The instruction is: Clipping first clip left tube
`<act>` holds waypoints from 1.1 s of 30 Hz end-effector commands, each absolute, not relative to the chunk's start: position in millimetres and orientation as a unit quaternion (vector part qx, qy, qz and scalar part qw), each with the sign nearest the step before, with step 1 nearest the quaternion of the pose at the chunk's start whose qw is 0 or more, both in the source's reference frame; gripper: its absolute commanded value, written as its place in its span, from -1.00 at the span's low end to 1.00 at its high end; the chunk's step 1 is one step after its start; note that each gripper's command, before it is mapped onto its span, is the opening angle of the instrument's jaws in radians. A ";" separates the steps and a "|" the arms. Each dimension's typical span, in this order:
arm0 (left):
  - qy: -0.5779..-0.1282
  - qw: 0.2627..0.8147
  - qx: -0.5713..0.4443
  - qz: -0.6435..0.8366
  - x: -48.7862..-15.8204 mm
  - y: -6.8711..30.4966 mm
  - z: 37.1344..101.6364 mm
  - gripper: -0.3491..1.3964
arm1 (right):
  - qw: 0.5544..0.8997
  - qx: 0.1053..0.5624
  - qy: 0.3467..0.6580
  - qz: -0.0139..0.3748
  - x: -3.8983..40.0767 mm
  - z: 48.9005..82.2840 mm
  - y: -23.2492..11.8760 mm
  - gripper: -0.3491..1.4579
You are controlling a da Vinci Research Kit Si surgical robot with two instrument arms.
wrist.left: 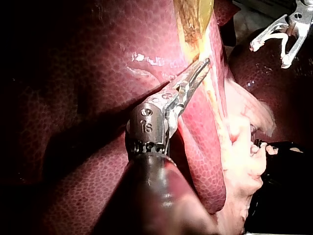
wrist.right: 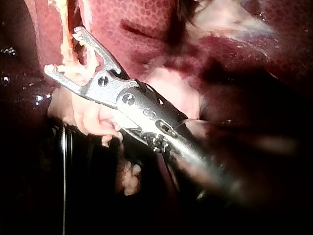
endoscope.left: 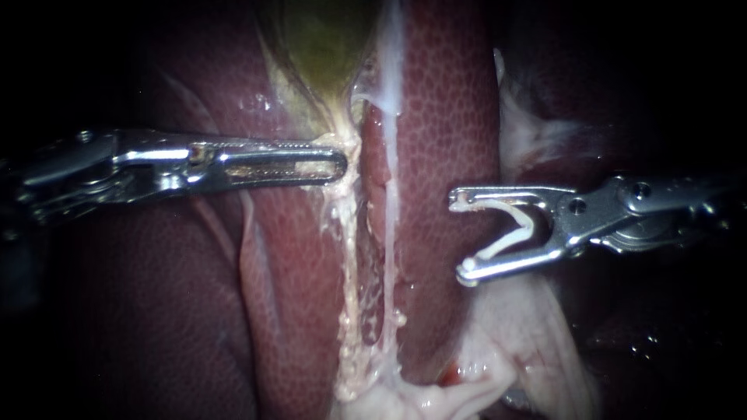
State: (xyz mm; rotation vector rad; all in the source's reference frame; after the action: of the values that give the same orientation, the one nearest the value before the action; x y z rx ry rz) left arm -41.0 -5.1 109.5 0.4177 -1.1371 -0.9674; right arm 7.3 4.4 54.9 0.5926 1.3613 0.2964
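Endoscope view: dark red liver (endoscope.left: 443, 117) fills the field, with the greenish gallbladder (endoscope.left: 323, 47) at top centre. The left instrument (endoscope.left: 341, 165) comes in from the left, its end effector closed on the gallbladder's narrow lower end, jaws together on pale tissue. The right instrument (endoscope.left: 461, 236) enters from the right, and its end effector stands wide, holding an open white clip (endoscope.left: 506, 243) between both jaws. The left tube (endoscope.left: 348, 257), pale and knobbly, runs down from the gallbladder just below the left jaws. It is well apart from the clip, with a second pale strand (endoscope.left: 391, 233) between them.
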 end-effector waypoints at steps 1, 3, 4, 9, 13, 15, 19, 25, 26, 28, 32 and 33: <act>-0.514 0.714 0.189 -0.436 -41.0 -5.1 109.4 -1.00 | 0.727 0.269 0.617 0.134 7.3 54.9 4.4 0.05; -0.513 0.714 0.189 -0.436 -40.8 -5.1 109.1 -1.00 | 0.727 0.269 0.617 0.135 7.3 54.9 4.4 0.05; -0.513 0.714 0.190 -0.436 -40.7 -5.1 108.9 -1.00 | 0.727 0.269 0.617 0.135 7.4 54.9 4.4 0.05; -0.513 0.712 0.196 -0.437 -39.4 -4.1 107.2 -1.00 | 0.727 0.268 0.618 0.135 7.5 54.9 4.4 0.05; -0.509 0.712 0.193 -0.444 -38.1 -3.1 105.7 -1.00 | 0.727 0.268 0.618 0.135 7.5 54.9 4.4 0.05; -0.510 0.708 0.191 -0.451 -37.2 -2.6 104.8 -1.00 | 0.727 0.268 0.618 0.135 7.5 54.8 4.4 0.05; -0.514 0.704 0.184 -0.454 -35.7 -1.7 103.1 -1.00 | 0.727 0.268 0.618 0.135 7.5 54.8 4.4 0.05; -0.521 0.700 0.176 -0.456 -34.0 -0.8 100.9 -1.00 | 0.727 0.268 0.618 0.135 7.5 54.8 4.4 0.05; -0.522 0.699 0.176 -0.456 -33.8 -0.8 100.6 -1.00 | 0.727 0.268 0.618 0.135 7.5 54.8 4.4 0.05; -0.522 0.699 0.175 -0.457 -33.6 -0.8 100.4 -1.00 | 0.727 0.268 0.618 0.135 7.5 54.8 4.3 0.05; -0.522 0.699 0.175 -0.457 -33.6 -0.8 100.5 -1.00 | 0.727 0.268 0.618 0.135 7.5 54.8 4.3 0.05; -0.522 0.699 0.175 -0.457 -33.6 -0.8 100.5 -1.00 | 0.727 0.268 0.618 0.135 7.5 54.7 4.3 0.05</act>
State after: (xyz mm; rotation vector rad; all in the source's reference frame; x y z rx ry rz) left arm -33.5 -0.8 100.5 0.3905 -1.1628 -1.0180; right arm 7.5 4.3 54.7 0.5914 1.3624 0.2977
